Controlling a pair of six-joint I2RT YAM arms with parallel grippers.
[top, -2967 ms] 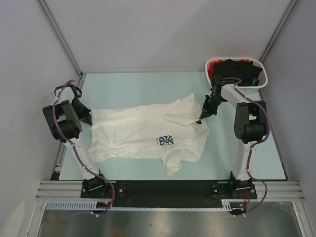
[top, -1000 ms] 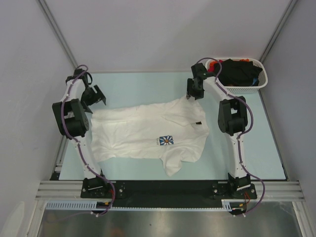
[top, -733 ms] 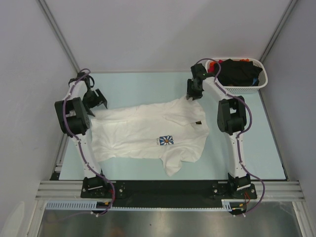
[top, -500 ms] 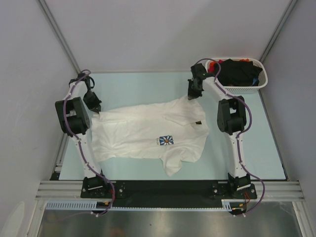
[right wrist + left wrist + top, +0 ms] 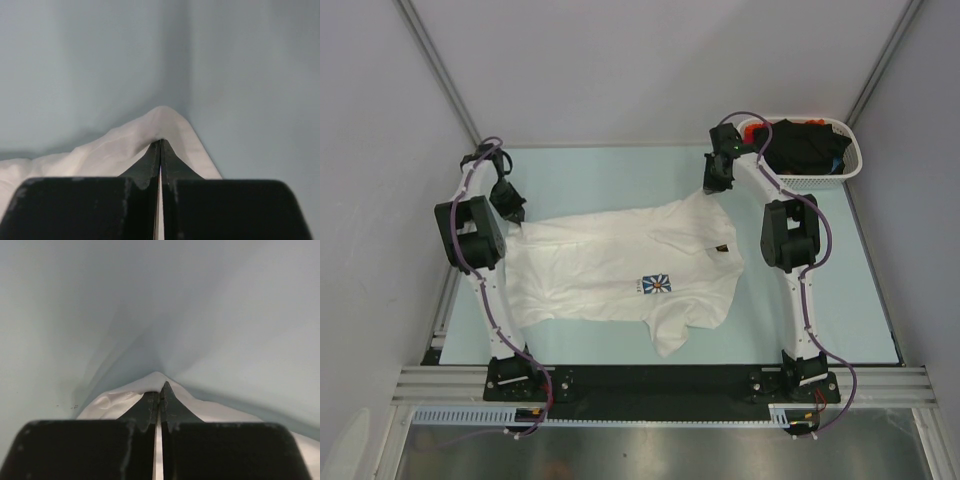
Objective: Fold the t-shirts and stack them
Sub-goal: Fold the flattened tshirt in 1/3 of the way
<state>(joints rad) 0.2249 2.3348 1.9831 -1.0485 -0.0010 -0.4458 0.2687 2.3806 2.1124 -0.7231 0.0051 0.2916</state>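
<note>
The left tool (image 5: 160,390) grips the white t-shirt (image 5: 620,265) at its far left corner. The right tool (image 5: 160,145) pinches its far right corner.

No readable text: lettering (image 5: 639,284) on the white t-shirt (image 5: 590,262) too small

The left arm (image 5: 468,232) reaches forward along the left edge of the table with its wrist bent down. The left tool (image 5: 514,216) is closed, its fingers (image 5: 146,409) pressed together on a corner of the white t-shirt (image 5: 610,265). The right arm (image 5: 788,235) stretches toward the far right corner, and the right tool (image 5: 710,188) is closed on another corner of the same cloth.
</note>
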